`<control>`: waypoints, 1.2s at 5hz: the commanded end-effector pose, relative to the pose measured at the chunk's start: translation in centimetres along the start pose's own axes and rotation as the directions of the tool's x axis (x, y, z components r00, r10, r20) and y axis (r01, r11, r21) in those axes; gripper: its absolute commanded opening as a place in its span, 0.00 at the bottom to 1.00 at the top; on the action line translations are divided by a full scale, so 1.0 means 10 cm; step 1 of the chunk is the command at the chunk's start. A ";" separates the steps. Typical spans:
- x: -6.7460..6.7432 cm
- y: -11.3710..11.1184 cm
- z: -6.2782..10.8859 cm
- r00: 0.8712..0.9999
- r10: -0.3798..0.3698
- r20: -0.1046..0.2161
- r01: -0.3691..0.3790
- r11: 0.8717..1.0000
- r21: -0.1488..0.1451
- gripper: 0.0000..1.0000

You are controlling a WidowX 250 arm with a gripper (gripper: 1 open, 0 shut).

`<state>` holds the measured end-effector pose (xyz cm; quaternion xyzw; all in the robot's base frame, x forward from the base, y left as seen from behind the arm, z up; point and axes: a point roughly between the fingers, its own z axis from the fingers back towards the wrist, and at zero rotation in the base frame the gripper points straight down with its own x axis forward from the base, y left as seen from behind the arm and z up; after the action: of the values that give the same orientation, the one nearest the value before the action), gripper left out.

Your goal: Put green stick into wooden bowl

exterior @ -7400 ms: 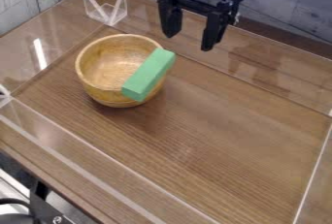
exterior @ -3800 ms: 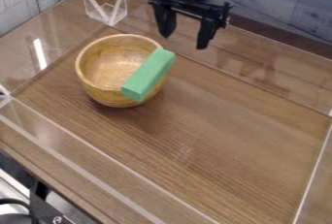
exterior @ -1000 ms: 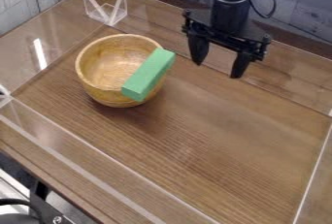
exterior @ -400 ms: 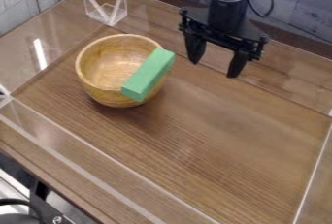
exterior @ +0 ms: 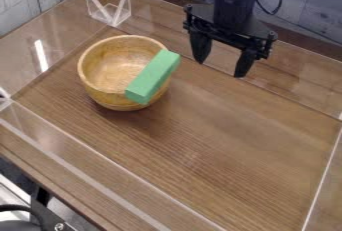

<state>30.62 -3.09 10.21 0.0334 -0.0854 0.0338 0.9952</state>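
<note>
**Empty jaws hanging wide to the right of the bowl**

The gripper is pointing down with its jaws spread wide and nothing between them, hovering above the worktop near its far edge. Against the picture from a second ago it is sitting slightly further left and a touch higher in view; against the oldest pictures it is lying well to the right and lower, having come away from the spot behind the bowl. The green stick is lying exactly as before, across the top of the wooden bowl, its upper end leaning on the right rim and poking just past it. The bowl is standing left of the gripper, apart from it. A clear wall is bordering the worktop on the left and front. Wide bare wood is stretching in front of the gripper toward the near and right edges.
</note>
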 end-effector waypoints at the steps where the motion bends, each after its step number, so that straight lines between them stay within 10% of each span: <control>1: 0.10 -0.01 0.11 0.999 0.014 0.053 -0.013 1.000 -0.007 1.00; 6: 0.12 0.02 0.10 1.000 0.008 0.030 -0.008 1.000 -0.004 1.00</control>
<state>30.65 -3.03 9.35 0.0362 -0.0657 0.0366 0.9965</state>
